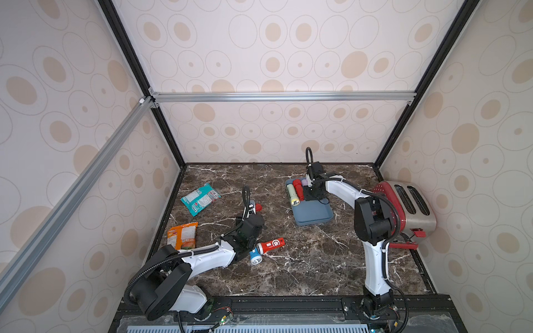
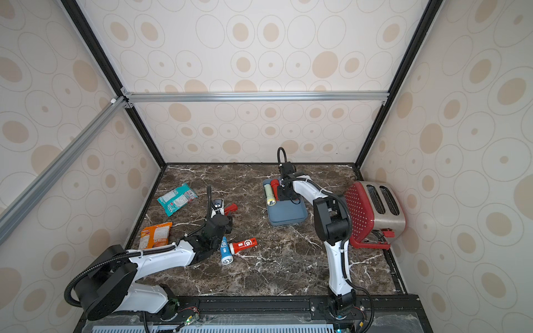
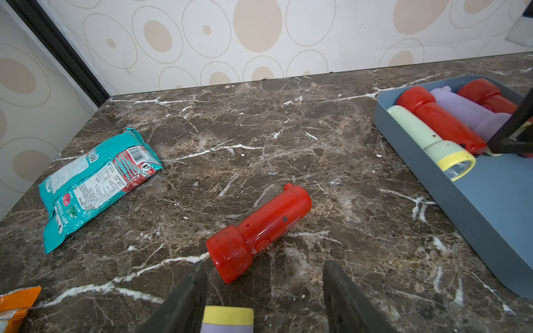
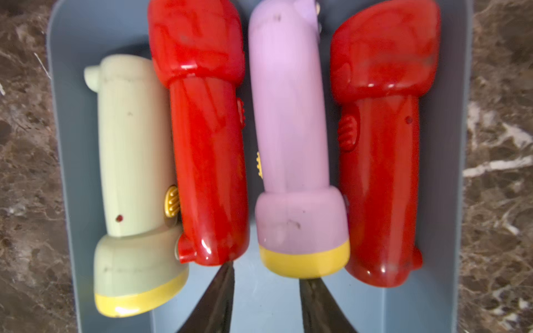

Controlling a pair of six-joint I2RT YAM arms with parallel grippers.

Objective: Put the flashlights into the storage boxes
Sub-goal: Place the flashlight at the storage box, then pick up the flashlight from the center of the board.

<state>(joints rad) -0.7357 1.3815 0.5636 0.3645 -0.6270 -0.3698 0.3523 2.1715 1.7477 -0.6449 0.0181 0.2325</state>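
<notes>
- Hovering low inside the shallow slate-blue plastic tray point(image 1: 313, 212), right of centre in both top views, the right pincer point(image 4: 266, 274) has its fingers partly open and grips nothing. Bare tray floor shows between them.
- Four torches lie side by side in the upper half of the tray as a top view frames it: a pale green plastic flashlight point(image 4: 135, 161), a glossy red flashlight point(image 4: 207, 161), a lilac flashlight with a yellow lens ring point(image 4: 291, 138) and a second red flashlight point(image 4: 380, 173).
- The right fingertips sit just short of the lilac one's yellow ring.
- The left pincer point(image 3: 264, 263), left of centre in both top views, is partly open above the dark marbled bench point(image 1: 302, 265). A second lilac flashlight point(image 3: 227, 320) shows between its fingers. It is narrower than the gap, with bare bench beside it, so it is not clamped.
- Just ahead of that pincer, a third red flashlight point(image 3: 259, 230) lies on the bench.
- Lower in the frame, a blue flashlight point(image 1: 255, 256) and a red flashlight with a white emblem point(image 1: 271, 244) lie with their heads close together.
- A teal snack packet point(image 1: 200, 199) and an orange snack packet point(image 1: 183, 235) lie at the left. A red dotted toaster point(image 1: 403, 207) stands at the right edge.
</notes>
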